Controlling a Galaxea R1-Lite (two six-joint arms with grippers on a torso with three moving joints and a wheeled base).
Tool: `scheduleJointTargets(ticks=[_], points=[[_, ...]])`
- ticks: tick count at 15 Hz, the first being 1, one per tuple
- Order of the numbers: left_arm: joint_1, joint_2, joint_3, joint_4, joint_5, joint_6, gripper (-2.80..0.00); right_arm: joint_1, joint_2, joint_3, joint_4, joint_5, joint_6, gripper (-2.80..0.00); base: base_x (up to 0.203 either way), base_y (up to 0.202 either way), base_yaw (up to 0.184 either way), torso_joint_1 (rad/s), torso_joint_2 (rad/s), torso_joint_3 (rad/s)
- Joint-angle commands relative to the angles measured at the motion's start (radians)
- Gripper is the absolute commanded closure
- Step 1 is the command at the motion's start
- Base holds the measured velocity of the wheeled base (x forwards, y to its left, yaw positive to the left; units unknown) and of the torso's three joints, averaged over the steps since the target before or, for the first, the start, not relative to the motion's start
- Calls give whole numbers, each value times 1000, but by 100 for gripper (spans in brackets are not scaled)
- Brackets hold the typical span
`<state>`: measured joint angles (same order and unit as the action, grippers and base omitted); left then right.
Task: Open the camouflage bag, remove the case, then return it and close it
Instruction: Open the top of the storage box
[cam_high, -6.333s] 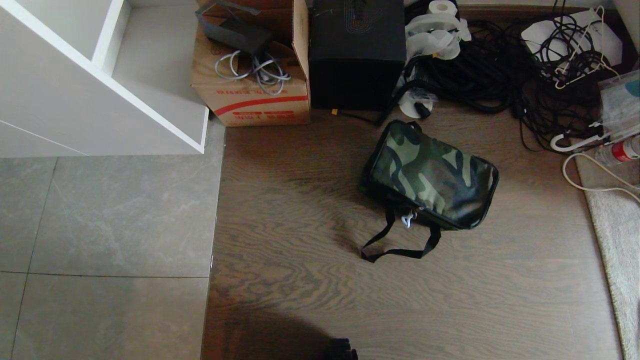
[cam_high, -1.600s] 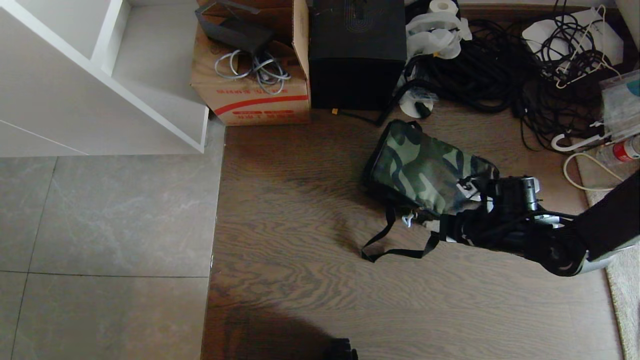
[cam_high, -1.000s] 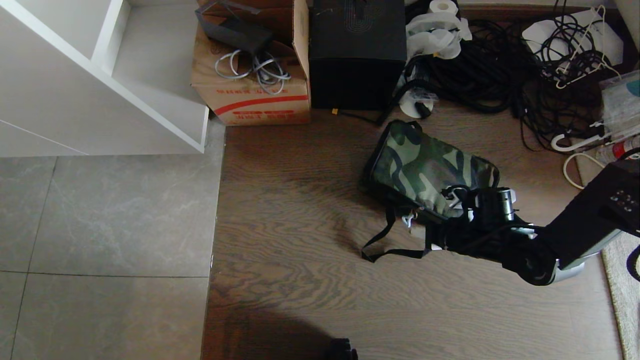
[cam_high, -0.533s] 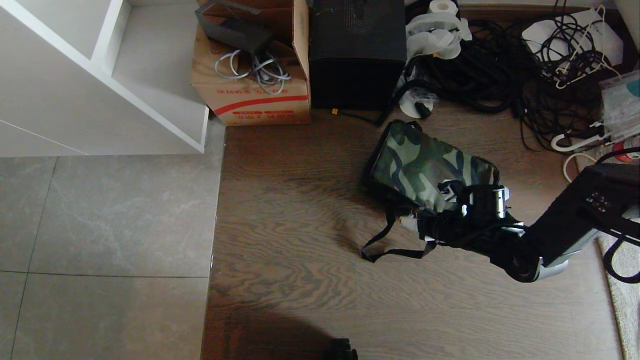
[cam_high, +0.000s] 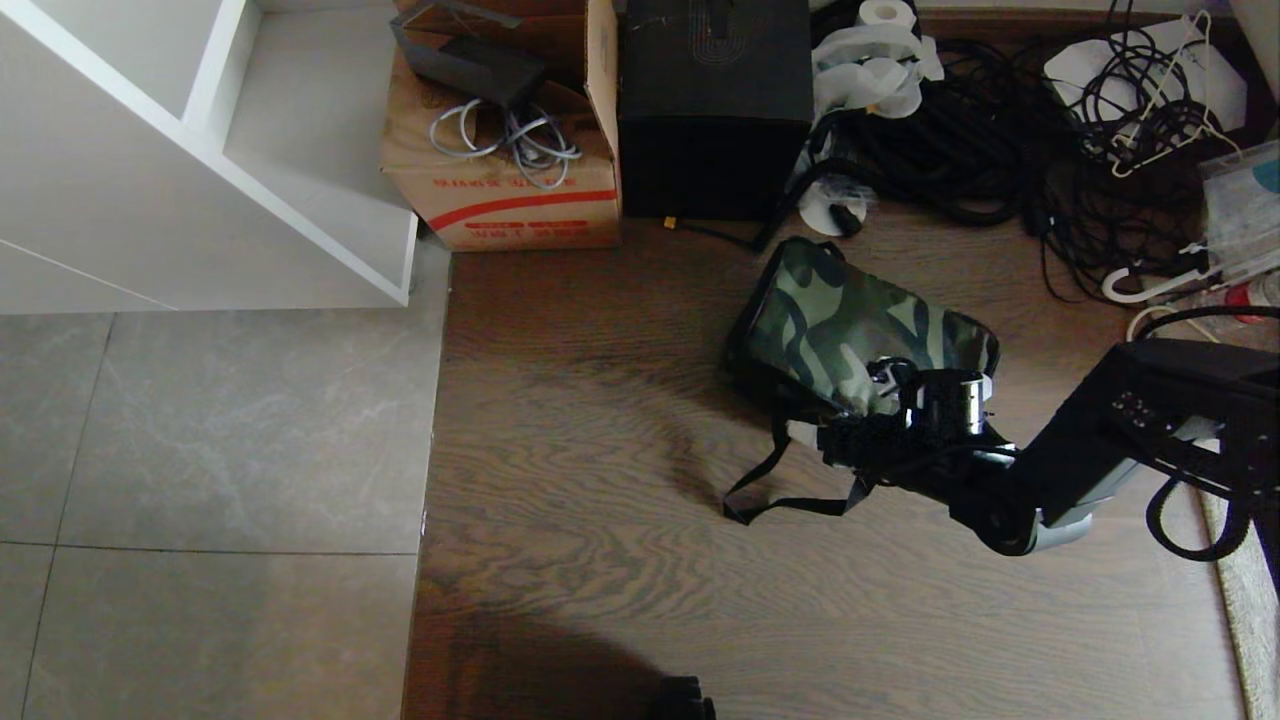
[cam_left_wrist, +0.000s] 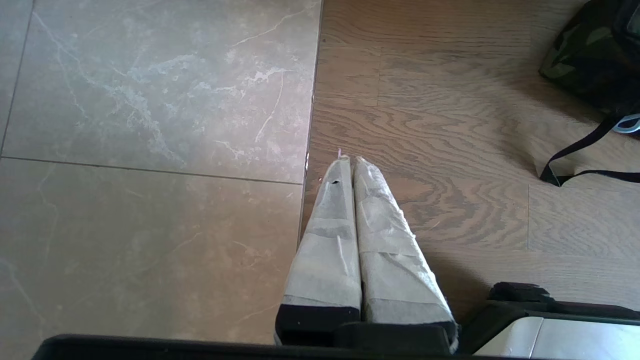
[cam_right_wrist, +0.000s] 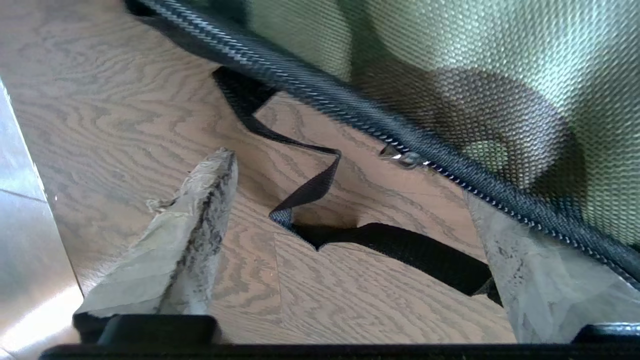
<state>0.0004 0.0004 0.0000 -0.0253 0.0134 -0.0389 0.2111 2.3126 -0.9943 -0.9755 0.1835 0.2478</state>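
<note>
White shelf unit (cam_high: 200, 160) at far left; brown wood-plank floor (cam_high: 600, 500) meets grey stone tiles (cam_high: 200, 430) on the left. Tall black box (cam_high: 714, 100) against the back, brown cardboard carton (cam_high: 500, 190) beside it, tangle of black cables (cam_high: 1000, 130) to the right. Soft rectangular camouflage fabric bag (cam_high: 850, 325) lies flat and zipped shut on the wood floor, in front of the black box; its black webbing strap (cam_high: 790, 500) trails toward the robot. Right tool (cam_high: 830, 435) low at the bag's near edge, over the strap, released, taped fingers (cam_right_wrist: 200, 200) spread wide with only floor and strap between them; metal zip pull (cam_right_wrist: 407, 159) just ahead. Left tool (cam_left_wrist: 350, 165) parked over the tile-wood seam, fingers pressed together, holding nothing
</note>
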Motion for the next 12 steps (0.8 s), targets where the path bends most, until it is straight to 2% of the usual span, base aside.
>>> scheduleJointTargets(ticks=[1, 6, 12], points=[[0, 0, 9, -1, 0, -1, 0, -1, 13, -4, -4, 1, 17, -280, 0, 0, 0, 0, 0, 0], [0, 0, 9, -1, 0, -1, 0, 0, 13, -5, -35, -1, 93, -280, 0, 0, 0, 0, 0, 0], [0, 0, 9, -1, 0, -1, 0, 1, 13, -6, -55, -3, 108, -280, 0, 0, 0, 0, 0, 0]])
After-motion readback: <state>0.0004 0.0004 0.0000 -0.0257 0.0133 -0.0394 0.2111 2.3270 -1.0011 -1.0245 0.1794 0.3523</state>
